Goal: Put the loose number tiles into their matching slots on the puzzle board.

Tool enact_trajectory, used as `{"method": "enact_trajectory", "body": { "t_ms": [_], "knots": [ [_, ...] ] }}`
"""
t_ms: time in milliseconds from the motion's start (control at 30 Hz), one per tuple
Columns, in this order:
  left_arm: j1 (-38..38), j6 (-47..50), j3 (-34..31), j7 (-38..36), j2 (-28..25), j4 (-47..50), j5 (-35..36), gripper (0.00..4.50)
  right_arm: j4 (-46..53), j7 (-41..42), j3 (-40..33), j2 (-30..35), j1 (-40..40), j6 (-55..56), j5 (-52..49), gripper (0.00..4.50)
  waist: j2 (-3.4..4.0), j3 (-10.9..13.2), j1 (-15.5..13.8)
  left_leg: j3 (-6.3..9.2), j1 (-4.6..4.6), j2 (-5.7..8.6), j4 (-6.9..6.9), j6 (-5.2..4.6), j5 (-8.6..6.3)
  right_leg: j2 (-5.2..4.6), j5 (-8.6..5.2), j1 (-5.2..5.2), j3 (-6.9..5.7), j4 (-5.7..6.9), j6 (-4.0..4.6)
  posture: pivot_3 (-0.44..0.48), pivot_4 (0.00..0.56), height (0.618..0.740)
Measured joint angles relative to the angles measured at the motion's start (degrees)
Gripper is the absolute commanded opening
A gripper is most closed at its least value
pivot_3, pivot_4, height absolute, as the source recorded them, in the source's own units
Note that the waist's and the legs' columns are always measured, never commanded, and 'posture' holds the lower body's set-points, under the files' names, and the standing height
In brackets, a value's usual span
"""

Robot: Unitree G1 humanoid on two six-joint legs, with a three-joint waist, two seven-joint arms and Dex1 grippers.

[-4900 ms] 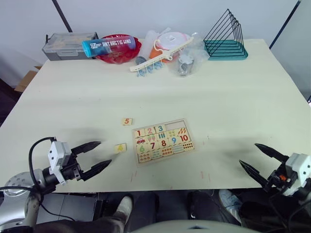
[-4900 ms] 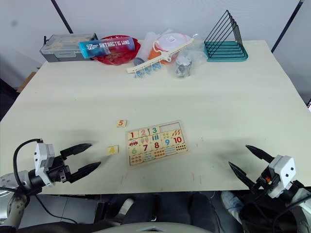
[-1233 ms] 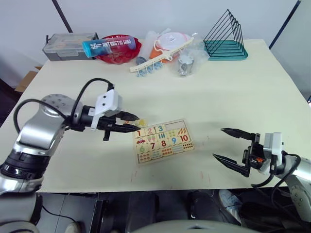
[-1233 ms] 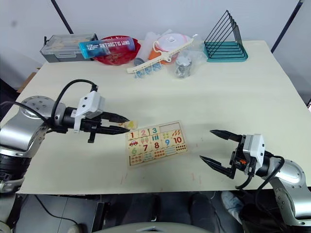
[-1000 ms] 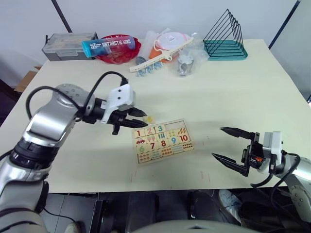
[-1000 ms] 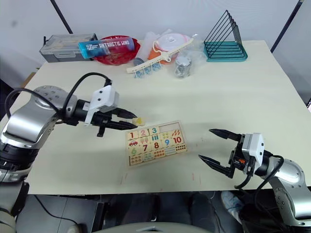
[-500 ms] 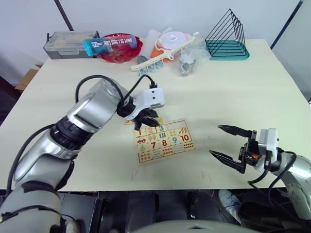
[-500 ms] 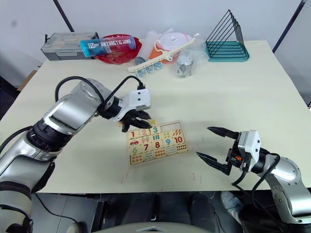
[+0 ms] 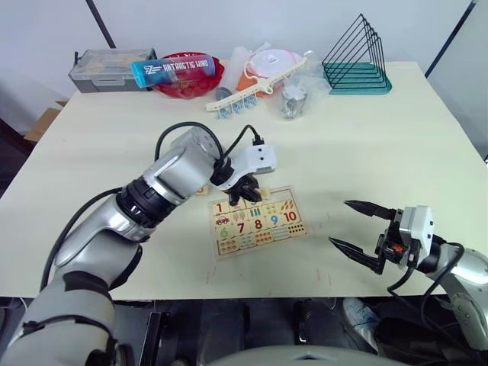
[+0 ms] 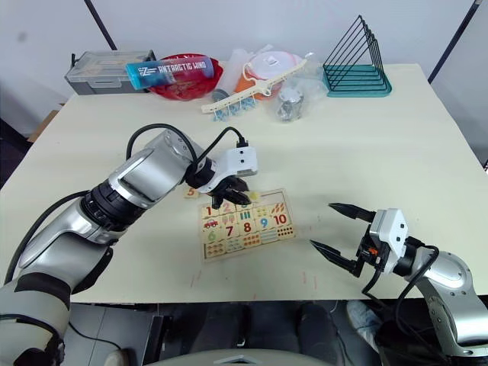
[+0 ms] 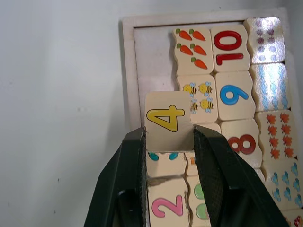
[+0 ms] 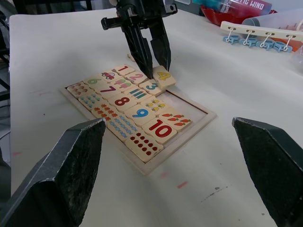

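I've swung my left claw (image 11: 168, 137), clamped on the small light-wood tile printed with a yellow 4 (image 11: 166, 119), from beside the flat light-wood puzzle board (image 9: 259, 220) to over its top row, by the empty slots (image 11: 154, 61). Seating it comes next. My right claw (image 9: 358, 232) waits apart above the surface (image 9: 366, 137).

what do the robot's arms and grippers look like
Both arms are rounded silver-grey shells with black joint bands and loose black cables looping to the wrists. Each wrist carries a white boxy block. The left gripper and right gripper each have two tapering, pointed black fingers, ridged on the inner faces.
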State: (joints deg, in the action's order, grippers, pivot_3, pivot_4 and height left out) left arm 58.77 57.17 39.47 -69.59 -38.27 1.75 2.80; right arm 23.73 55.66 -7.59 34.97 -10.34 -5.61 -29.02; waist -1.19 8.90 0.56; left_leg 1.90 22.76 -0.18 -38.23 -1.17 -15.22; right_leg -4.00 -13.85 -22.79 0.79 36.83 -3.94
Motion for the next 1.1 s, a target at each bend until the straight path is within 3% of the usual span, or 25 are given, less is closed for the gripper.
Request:
{"method": "enact_trajectory", "body": {
  "t_ms": [200, 1100],
  "knots": [
    [0.4, 0.1, 1.5, 1.4, 2.7, -2.3, -1.0, 0.99, 0.0, -0.3, 0.0, -0.1, 0.0, 0.5, 1.1, 4.50, 0.01, 0.0, -0.1, 0.01, 0.01, 0.01, -0.04, 0.00, 0.00, 0.00, 0.00, 0.01, 0.00, 0.01, -0.01, 0.000, 0.150, 0.740],
    [-0.7, -2.0, 2.0, 3.1, 5.0, -5.4, -3.1, 0.99, 0.0, -1.2, 0.0, 0.1, -1.6, 0.8, 1.5, 4.50, 0.01, 0.0, -0.1, 0.01, 0.01, 0.02, -0.05, -0.01, 0.00, -0.01, 0.00, 0.01, 0.01, 0.02, -0.01, 0.000, 0.150, 0.740]
  ]
}}
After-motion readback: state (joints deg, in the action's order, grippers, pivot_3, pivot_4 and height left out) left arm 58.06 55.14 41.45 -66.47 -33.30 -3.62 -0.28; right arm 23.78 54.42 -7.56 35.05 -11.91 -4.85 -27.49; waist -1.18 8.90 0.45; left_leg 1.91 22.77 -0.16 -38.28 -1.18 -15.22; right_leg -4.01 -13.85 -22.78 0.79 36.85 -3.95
